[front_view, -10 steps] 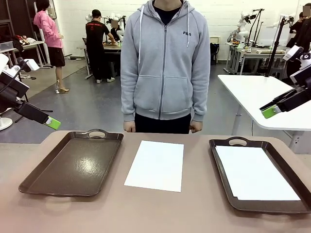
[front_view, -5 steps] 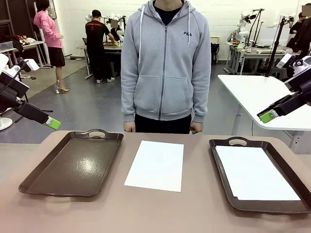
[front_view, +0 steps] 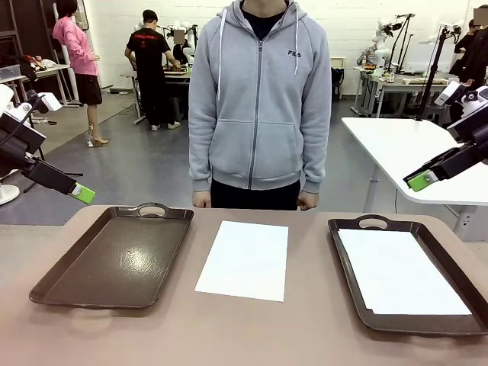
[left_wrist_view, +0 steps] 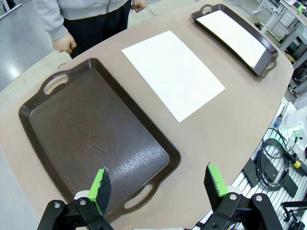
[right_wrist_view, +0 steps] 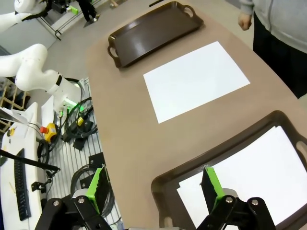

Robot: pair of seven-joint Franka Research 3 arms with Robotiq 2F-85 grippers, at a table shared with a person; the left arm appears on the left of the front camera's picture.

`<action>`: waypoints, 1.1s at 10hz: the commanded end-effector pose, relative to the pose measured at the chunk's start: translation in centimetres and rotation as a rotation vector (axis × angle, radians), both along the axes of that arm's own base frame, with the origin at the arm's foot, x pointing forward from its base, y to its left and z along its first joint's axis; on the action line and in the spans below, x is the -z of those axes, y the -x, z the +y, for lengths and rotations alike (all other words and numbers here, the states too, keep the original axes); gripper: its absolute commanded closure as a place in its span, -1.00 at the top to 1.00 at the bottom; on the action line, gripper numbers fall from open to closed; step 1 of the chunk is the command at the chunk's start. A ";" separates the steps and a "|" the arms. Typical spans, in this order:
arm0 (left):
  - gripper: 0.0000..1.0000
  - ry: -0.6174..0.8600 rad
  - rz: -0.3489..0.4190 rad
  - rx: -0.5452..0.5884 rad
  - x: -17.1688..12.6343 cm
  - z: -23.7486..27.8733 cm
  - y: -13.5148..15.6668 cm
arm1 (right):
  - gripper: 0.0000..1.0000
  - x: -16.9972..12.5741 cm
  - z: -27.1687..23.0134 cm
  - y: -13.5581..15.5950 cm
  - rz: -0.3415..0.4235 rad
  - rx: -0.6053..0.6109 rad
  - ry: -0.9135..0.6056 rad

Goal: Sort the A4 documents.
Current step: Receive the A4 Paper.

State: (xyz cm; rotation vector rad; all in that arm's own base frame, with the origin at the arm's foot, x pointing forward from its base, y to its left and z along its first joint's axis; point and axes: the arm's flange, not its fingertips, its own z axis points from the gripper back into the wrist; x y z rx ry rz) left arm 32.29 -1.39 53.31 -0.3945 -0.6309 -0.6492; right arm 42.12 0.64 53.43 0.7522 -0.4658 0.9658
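Right tool (right_wrist_view: 153, 184) above trayed A4 documents (right_wrist_view: 249, 177)

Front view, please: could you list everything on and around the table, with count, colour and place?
Loose A4 sheet: one, white, flat on the table's middle, between the trays.
A4 sheets in tray: a small stack, white, lying in the right tray; the exact count cannot be told.
Left tray: one, dark brown, holding nothing, on the table's left.
Right tray: one, dark brown, on the table's right.
Table: one, tan brown.
Person: one, grey hoodie, standing at the far edge.
Left hand: black with green pads, open, raised above the table's left edge.
Right hand: black with green pads, open, raised beyond the right tray.
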 end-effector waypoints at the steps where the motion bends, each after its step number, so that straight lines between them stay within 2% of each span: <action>1: 1.00 0.007 0.001 0.003 0.0 0.0 0.0 | 1.00 -0.4 0.1 0.3 -0.027 -0.013 -0.043; 4: 1.00 0.007 0.001 0.003 0.0 0.0 0.0 | 1.00 -0.7 -0.4 0.6 -0.045 0.012 -0.056; 11: 1.00 0.007 0.001 0.003 0.0 0.0 0.0 | 1.00 -1.1 -0.6 0.4 -0.025 0.022 -0.032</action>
